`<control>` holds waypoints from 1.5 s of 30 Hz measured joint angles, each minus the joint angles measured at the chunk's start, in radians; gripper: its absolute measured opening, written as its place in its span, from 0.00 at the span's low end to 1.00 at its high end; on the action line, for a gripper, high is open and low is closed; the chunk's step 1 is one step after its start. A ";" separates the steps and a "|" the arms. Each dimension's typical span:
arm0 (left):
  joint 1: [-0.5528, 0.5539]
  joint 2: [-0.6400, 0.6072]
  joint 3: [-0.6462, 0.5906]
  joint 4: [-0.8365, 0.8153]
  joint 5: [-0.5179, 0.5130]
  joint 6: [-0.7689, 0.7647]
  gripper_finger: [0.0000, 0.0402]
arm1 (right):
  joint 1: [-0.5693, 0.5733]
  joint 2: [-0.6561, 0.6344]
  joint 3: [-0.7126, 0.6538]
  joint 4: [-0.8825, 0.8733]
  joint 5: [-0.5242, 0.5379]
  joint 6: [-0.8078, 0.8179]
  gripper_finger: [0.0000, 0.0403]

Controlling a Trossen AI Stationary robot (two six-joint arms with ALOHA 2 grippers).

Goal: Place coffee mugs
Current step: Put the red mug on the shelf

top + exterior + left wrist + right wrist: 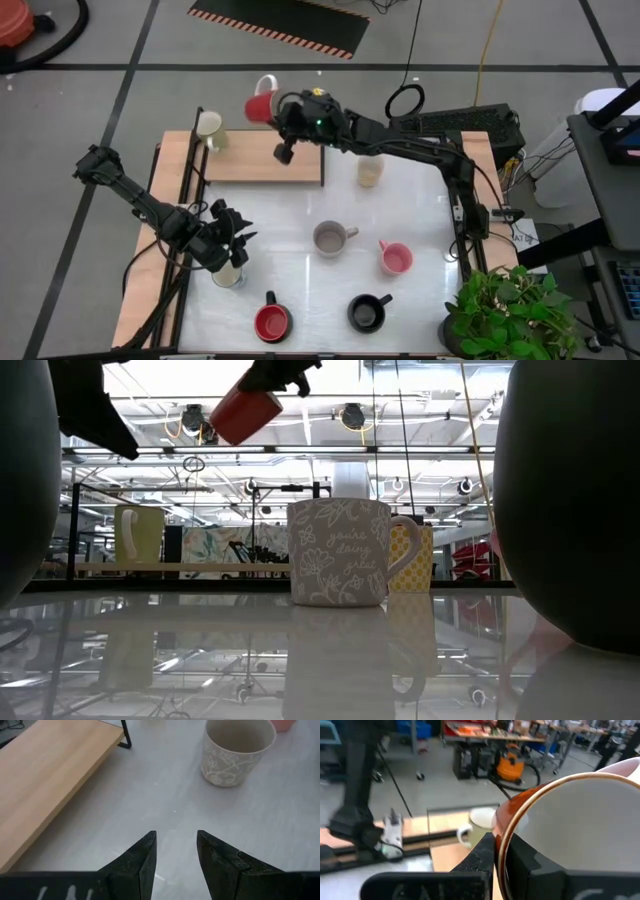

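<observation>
My right gripper (283, 108) is shut on a dark red mug (262, 103) with a white inside, high above the far edge of the wooden shelf (265, 158). A green mug (210, 128) stands on the shelf's left end. On the white table stand a tan mug (370, 172), a grey patterned mug (330, 238), a pink mug (395, 258), a red mug (272, 322) and a black mug (367, 313). My left gripper (175, 855) hovers open over bare table, nothing between its fingers, beside a pale mug (228, 275) at the left. My right gripper holds the dark red mug by its rim (501, 827), one finger inside the mug and one outside against the wall. The fingers reach about level toward the table's left edge. The mug is lifted clear and tipped on its side (245, 410), its mouth toward the wrist.
A potted plant (505, 310) stands at the table's near right corner. The shelf's black frame (125, 735) rises near the left gripper. Bare table lies between the shelf and the grey mug (237, 750).
</observation>
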State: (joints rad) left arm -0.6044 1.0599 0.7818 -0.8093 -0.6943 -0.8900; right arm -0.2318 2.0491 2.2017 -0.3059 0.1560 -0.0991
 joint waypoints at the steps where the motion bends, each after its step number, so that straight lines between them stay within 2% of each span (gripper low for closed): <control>1: 0.000 0.000 0.000 0.000 -0.005 0.005 0.36 | -0.003 0.000 0.002 0.007 -0.016 0.005 0.03; 10: 0.001 0.000 0.000 0.000 -0.014 0.045 0.36 | -0.064 0.031 0.002 0.027 -0.064 0.044 0.03; 18: 0.008 -0.001 0.002 0.000 -0.015 0.061 0.36 | -0.090 0.119 0.000 -0.118 -0.138 0.120 0.03; 27: 0.008 -0.001 0.002 0.000 -0.015 0.062 0.36 | -0.085 0.182 0.000 -0.231 -0.135 0.132 0.07; 37: 0.016 -0.001 0.002 0.001 -0.032 0.065 0.36 | -0.080 0.178 0.000 -0.289 -0.127 0.129 0.08; 41: 0.028 -0.001 0.002 0.001 -0.032 0.065 0.36 | -0.080 0.178 0.000 -0.332 -0.075 0.129 0.08; 45: 0.040 -0.001 0.002 0.002 -0.032 0.065 0.36 | -0.082 0.178 0.000 -0.355 -0.077 0.128 0.08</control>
State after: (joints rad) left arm -0.5644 1.0588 0.7834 -0.8070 -0.7261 -0.8253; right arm -0.3136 2.2272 2.2013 -0.6604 0.0790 0.0292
